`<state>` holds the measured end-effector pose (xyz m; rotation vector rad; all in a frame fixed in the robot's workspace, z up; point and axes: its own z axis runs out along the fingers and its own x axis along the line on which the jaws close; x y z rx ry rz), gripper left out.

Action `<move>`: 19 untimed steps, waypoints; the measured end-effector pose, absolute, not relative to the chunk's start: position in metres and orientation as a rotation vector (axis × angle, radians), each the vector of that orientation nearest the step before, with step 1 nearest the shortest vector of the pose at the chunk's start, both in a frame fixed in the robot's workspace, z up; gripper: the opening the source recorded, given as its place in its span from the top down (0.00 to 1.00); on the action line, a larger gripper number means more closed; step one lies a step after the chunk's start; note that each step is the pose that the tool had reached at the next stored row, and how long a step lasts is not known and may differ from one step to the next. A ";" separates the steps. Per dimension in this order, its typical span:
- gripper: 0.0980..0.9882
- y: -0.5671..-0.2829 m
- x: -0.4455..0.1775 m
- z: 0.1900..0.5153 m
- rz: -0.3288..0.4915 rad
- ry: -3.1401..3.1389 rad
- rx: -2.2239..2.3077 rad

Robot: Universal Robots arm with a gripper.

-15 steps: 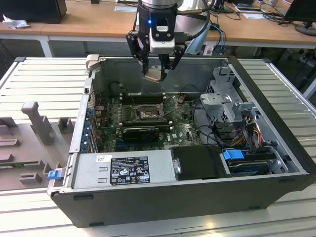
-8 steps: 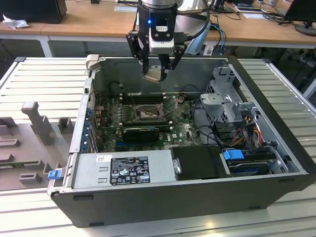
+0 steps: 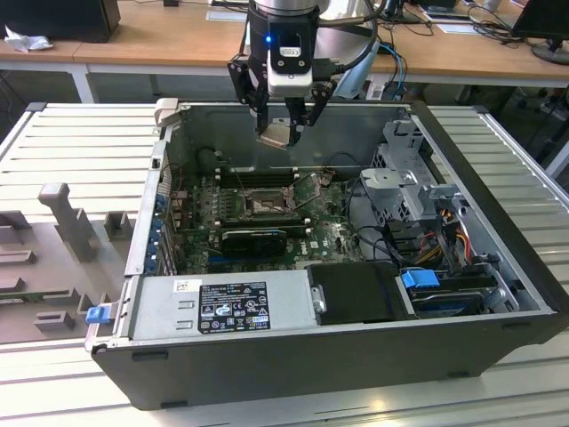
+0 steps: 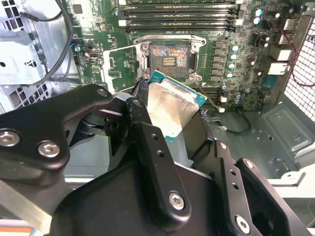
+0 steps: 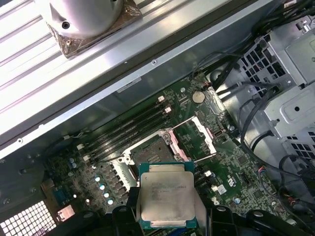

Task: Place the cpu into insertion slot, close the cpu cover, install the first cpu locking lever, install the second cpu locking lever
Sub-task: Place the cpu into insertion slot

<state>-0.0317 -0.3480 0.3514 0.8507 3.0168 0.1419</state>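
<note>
We see the open case [image 3: 356,365]. In the exterior view, gripper [image 3: 286,133] at its 12 o'clock. cpu cover [image 5: 206,138] flipped open. insertion slot [image 3: 263,203] bare, 6 o'clock of gripper. cpu [image 5: 166,196] pinched in gripper, aloft. We judge step one: needs squaring over slot.

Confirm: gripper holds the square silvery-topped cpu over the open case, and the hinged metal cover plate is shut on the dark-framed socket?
Not shut: the second wrist view shows the cpu cover flipped open beside the bare insertion slot. The gripper does hold the cpu over the case.
</note>
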 end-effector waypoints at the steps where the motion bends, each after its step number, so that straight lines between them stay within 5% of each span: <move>1: 0.52 -0.348 -0.032 0.351 0.142 3.016 0.854; 19: 0.52 -0.348 -0.032 0.351 0.142 2.993 0.925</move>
